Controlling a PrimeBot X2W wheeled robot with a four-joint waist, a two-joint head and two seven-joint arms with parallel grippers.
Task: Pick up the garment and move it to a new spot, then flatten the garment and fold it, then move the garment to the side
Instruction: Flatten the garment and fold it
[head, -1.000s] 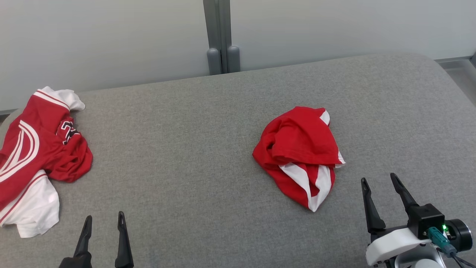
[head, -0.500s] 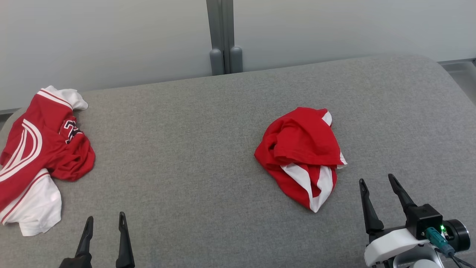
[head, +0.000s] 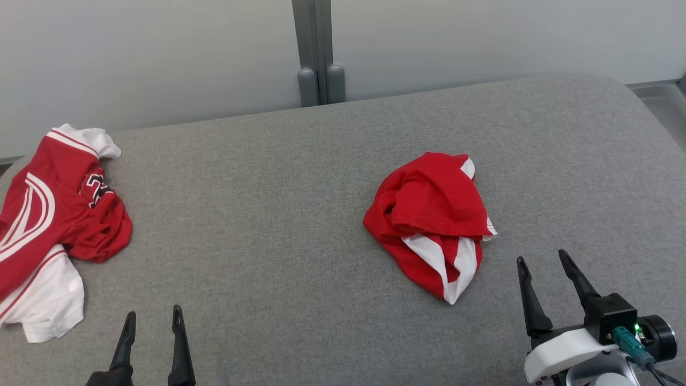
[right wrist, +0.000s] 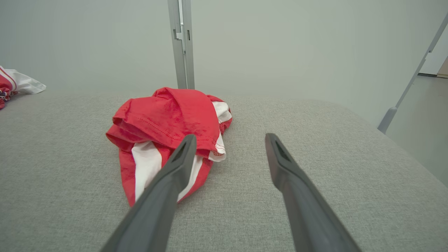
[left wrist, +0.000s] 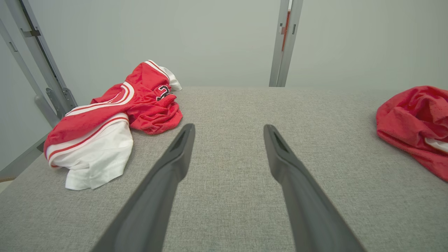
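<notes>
Crumpled red-and-white garment (head: pixel 431 225): heaped right of centre on the grey padded table (head: pixel 268 214), touched by neither gripper.
Right gripper (head: pixel 541 257): lower right, near the heap, fingers spread apart, nothing held.
Left gripper (head: pixel 153 313): lower left, fingers likewise spread, nothing held.
Numbered red-and-white jersey (head: pixel 48 225): bunched at the left edge.

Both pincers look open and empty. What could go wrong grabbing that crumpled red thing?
The red-and-white garment lies bunched in layers, so the open right pincer might catch only one fold and lift a tangle. A numbered red jersey sprawls at the left edge of the padded table, nearer the left pincer; the robot might go for the wrong one.
</notes>
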